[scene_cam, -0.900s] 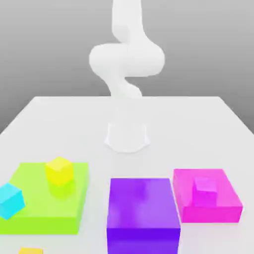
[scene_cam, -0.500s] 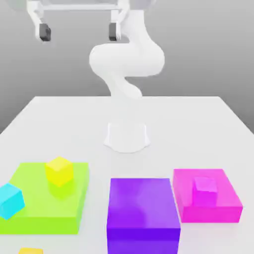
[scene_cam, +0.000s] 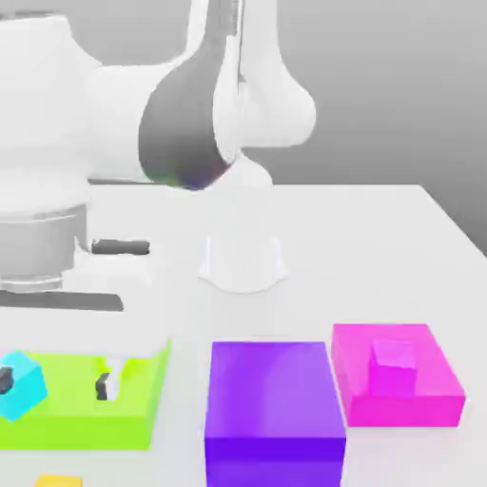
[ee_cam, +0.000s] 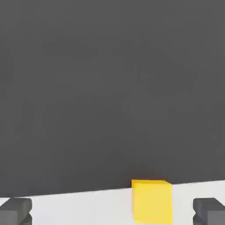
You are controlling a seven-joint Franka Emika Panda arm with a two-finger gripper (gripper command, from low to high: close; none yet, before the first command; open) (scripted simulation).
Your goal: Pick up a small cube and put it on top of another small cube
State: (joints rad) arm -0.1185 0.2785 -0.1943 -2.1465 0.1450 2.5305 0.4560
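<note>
Orange cube (ee_cam: 151, 201), white table (scene_cam: 380, 247), grey backdrop (scene_cam: 399, 86)

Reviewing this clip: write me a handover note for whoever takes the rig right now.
Hand: open and empty, above the table's front edge.
Cubes: a cyan cube sits at the green platform's edge on the exterior view's left. A pink cube sits on the magenta platform. The hand view shows a yellow cube between the fingers, not touched.
Done: nothing gripped or stacked.
Left: close on a cube, lift it, and set it on another.
</note>
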